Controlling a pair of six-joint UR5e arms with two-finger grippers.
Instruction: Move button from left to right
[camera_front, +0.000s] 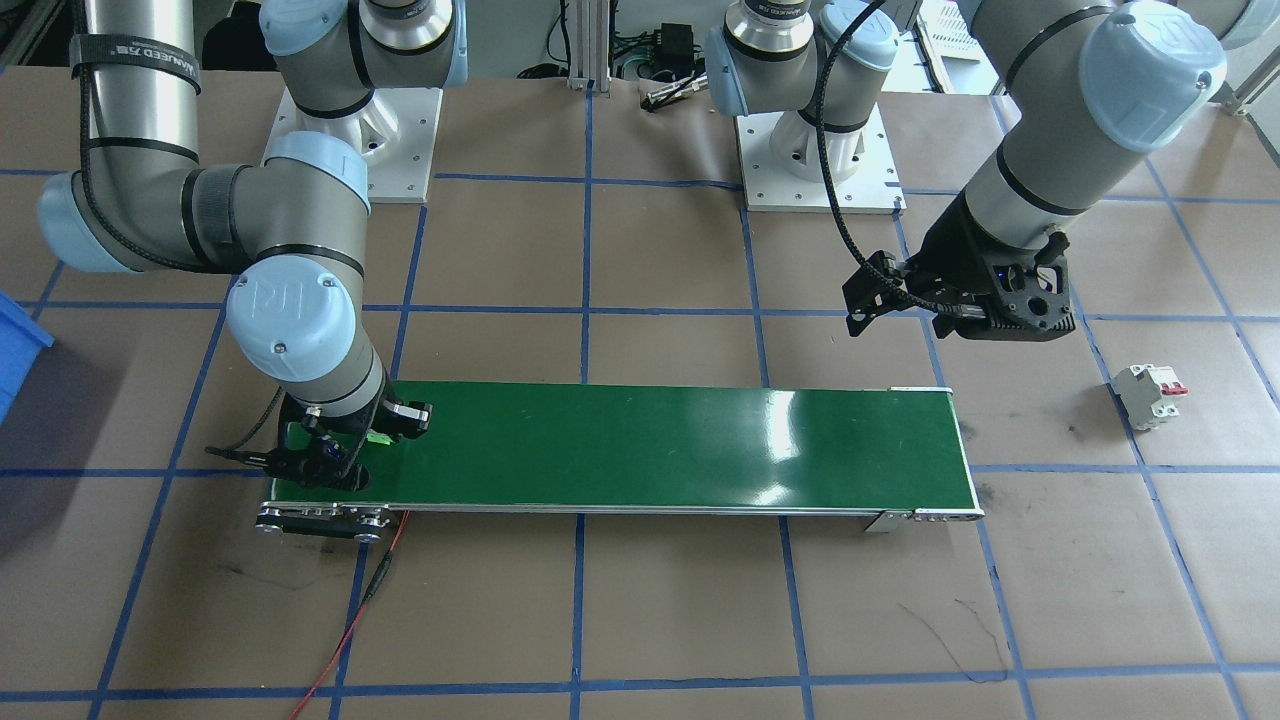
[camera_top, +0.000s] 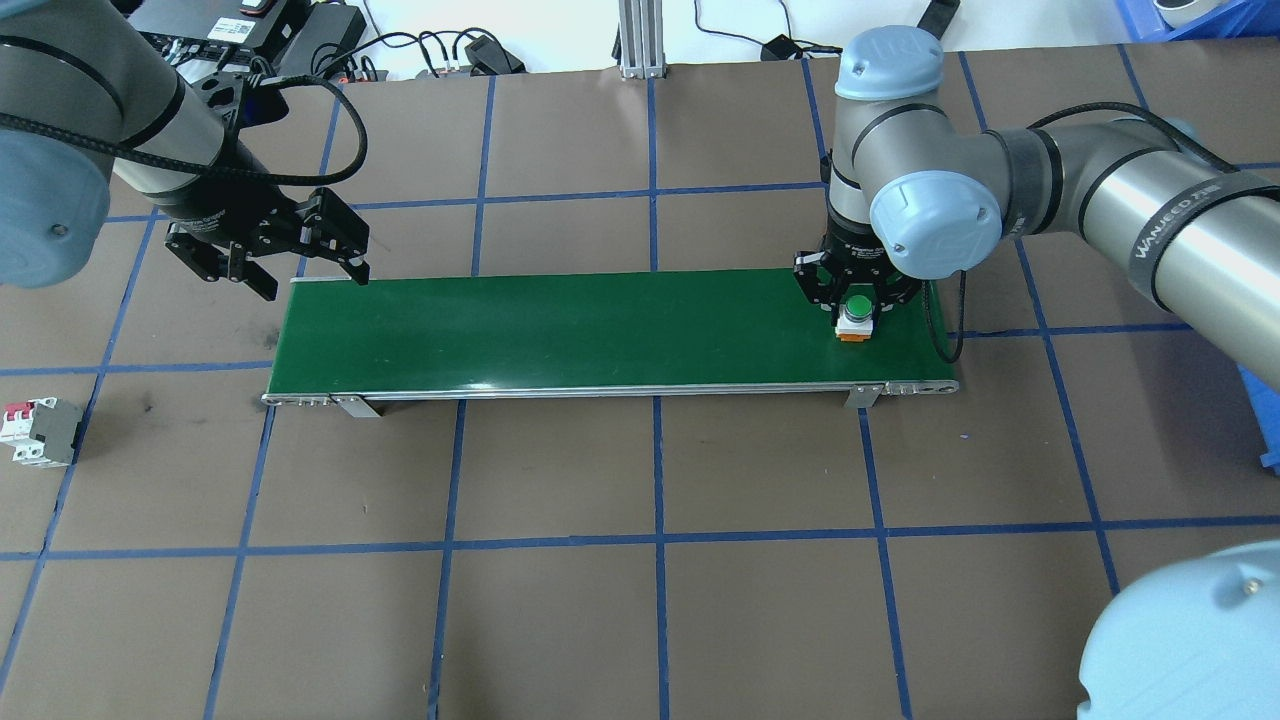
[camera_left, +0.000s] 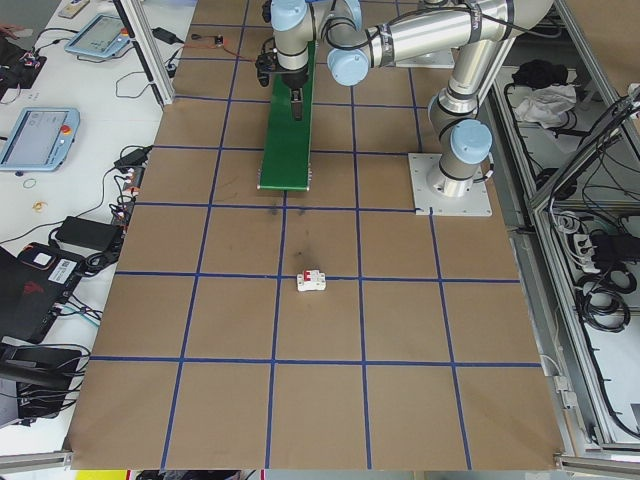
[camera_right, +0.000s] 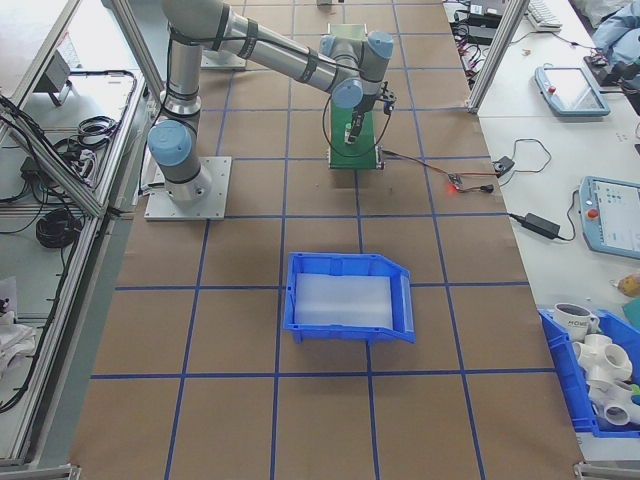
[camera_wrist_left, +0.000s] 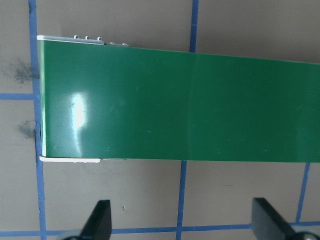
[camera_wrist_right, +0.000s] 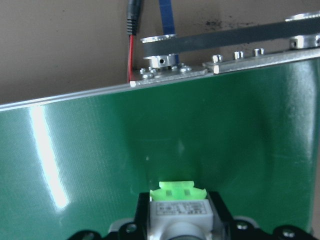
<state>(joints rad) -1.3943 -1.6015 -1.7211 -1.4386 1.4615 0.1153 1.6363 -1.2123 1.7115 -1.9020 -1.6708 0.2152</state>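
Note:
The button (camera_top: 855, 310), green cap on a white collar, stands at the right end of the green conveyor belt (camera_top: 560, 330). My right gripper (camera_top: 856, 312) points straight down over it and is shut on the button. In the right wrist view the button (camera_wrist_right: 177, 202) fills the bottom centre, its light-green base toward the belt's end rollers. In the front-facing view only a sliver of the button (camera_front: 378, 437) shows under the wrist. My left gripper (camera_top: 315, 285) hangs open high beside the belt's long edge, near its left end; its fingertips (camera_wrist_left: 102, 220) stand wide apart with nothing between them.
A white circuit breaker (camera_top: 40, 432) with red levers lies on the brown table left of the belt. A blue bin (camera_right: 350, 298) sits on the robot's right side. A red wire (camera_front: 350, 620) trails from the belt's right-end motor toward the table edge.

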